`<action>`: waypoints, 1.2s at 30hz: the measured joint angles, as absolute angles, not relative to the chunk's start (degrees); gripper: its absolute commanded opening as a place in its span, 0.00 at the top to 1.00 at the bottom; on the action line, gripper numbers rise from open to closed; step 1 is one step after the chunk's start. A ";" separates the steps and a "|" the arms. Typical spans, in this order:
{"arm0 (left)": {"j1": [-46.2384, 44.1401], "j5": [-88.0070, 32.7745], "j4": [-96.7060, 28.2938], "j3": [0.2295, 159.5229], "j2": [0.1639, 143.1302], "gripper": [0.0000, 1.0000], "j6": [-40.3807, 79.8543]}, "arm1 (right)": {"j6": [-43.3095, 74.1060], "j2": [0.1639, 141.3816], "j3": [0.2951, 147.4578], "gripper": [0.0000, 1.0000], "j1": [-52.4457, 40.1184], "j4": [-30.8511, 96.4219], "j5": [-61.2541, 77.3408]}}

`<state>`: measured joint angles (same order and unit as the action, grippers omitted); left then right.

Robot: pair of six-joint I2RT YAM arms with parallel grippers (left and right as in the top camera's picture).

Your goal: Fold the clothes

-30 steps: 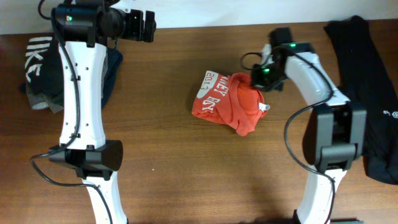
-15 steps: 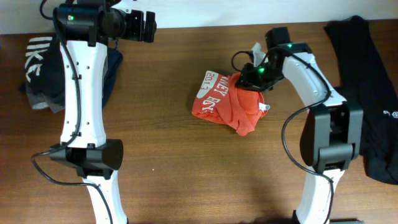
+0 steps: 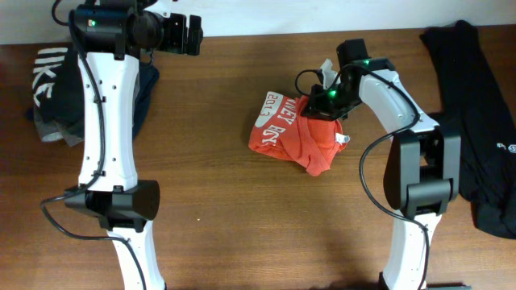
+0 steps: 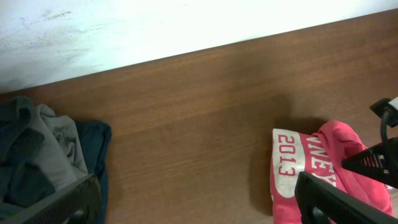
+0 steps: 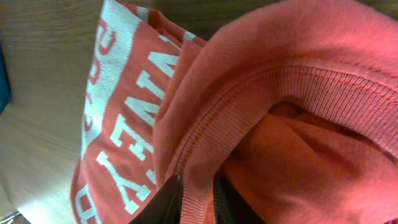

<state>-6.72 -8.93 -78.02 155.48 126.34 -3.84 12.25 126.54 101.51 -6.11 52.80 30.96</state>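
Observation:
The red-orange T-shirt point(image 3: 294, 133) lies crumpled near the table's middle, its white lettering point(image 3: 274, 121) facing up on the left side. My right gripper point(image 3: 321, 103) sits at the shirt's upper right edge. In the right wrist view its two dark fingers point(image 5: 198, 198) are slightly apart at a fold of the T-shirt point(image 5: 261, 93). My left gripper point(image 3: 193, 34) hangs high at the table's back left, open and empty. In the left wrist view its fingertips point(image 4: 199, 199) are spread wide, and the T-shirt point(image 4: 323, 168) shows at the lower right.
A pile of dark and grey clothes point(image 3: 56, 89) lies at the far left, also in the left wrist view point(image 4: 37, 155). A black garment point(image 3: 476, 113) drapes along the right edge. A white wall point(image 4: 155, 25) runs behind the table.
My right gripper has moved left along the shirt's upper right edge, still on the cloth. The left arm has not moved.

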 measured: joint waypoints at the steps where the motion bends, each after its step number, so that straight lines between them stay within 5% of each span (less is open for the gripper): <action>1: -6.74 -8.93 -78.02 155.48 126.34 0.01 -3.84 | 12.32 126.78 101.51 0.77 -6.11 52.77 30.96; 15: -6.74 -8.93 -78.02 155.48 126.34 0.01 -3.86 | 12.91 127.15 101.51 0.73 -6.74 52.21 30.94; 21: -6.74 -8.93 -78.04 155.48 126.34 0.01 -3.84 | 13.06 127.15 101.51 0.96 -8.27 51.68 30.94; 36: -6.72 -8.93 -78.26 155.48 126.34 0.01 -3.86 | 13.02 127.17 101.58 0.96 -2.24 58.35 30.92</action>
<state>-6.72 -8.93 -78.26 155.48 126.34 -3.86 13.02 127.17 101.58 -2.24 58.35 30.92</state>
